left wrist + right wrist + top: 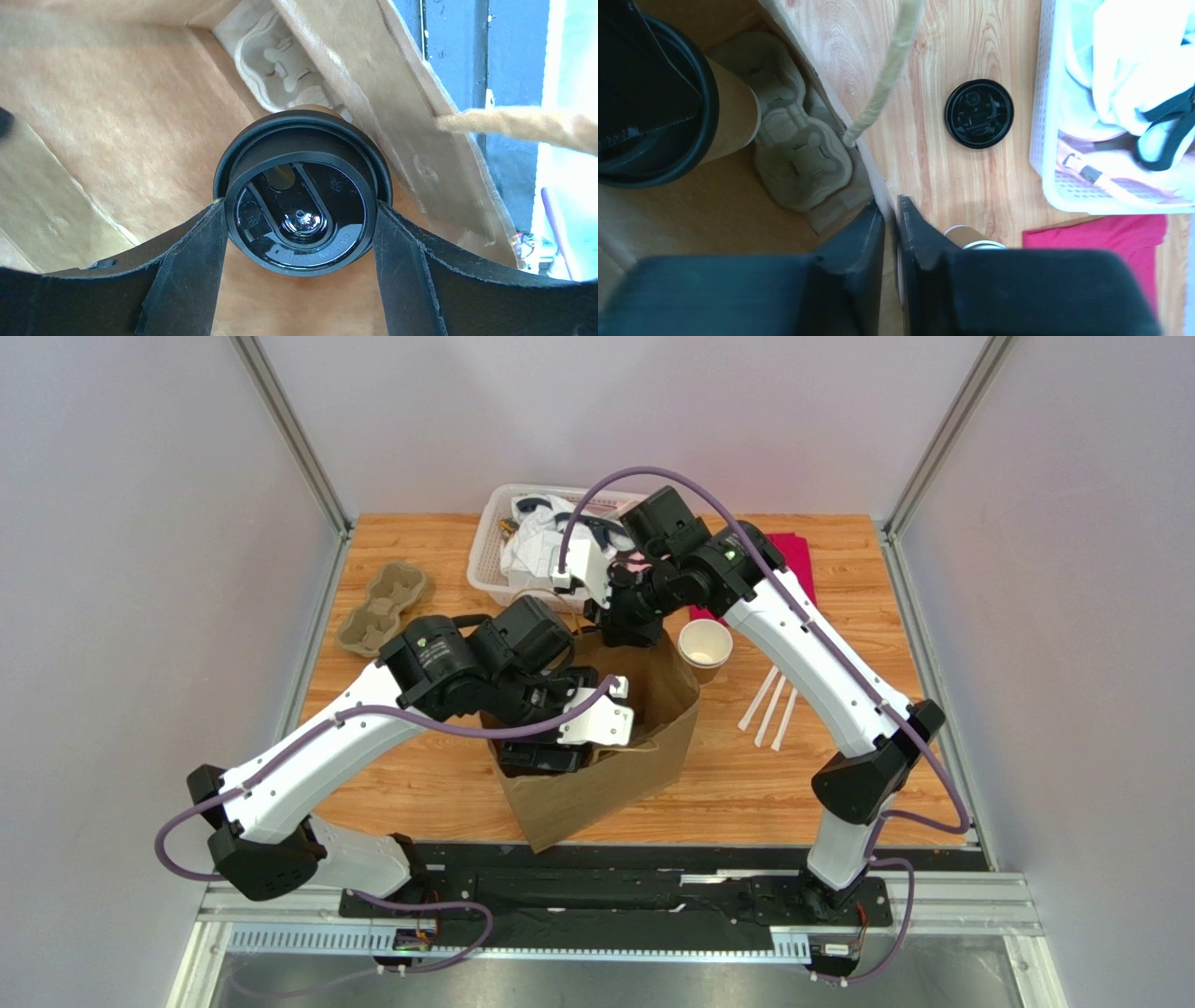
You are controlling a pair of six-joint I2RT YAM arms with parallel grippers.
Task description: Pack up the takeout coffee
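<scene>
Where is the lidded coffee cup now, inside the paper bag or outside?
Inside: the left gripper holds the lidded coffee cup by its lid, with paper bag walls all around it.

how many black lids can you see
2: one lid on the cup in the bag, one lid loose on the table by the basket. Others may be hidden.

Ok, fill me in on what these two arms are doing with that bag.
The left gripper holds a lidded coffee cup by its black lid, down inside the brown paper bag, by the cup tray lying on the bag's floor. Whether the cup sits in a slot yet is unclear. The right gripper pinches the bag's rim, holding it open. A second cup, open, stands on the table beside the bag, with a loose lid nearby.
</scene>
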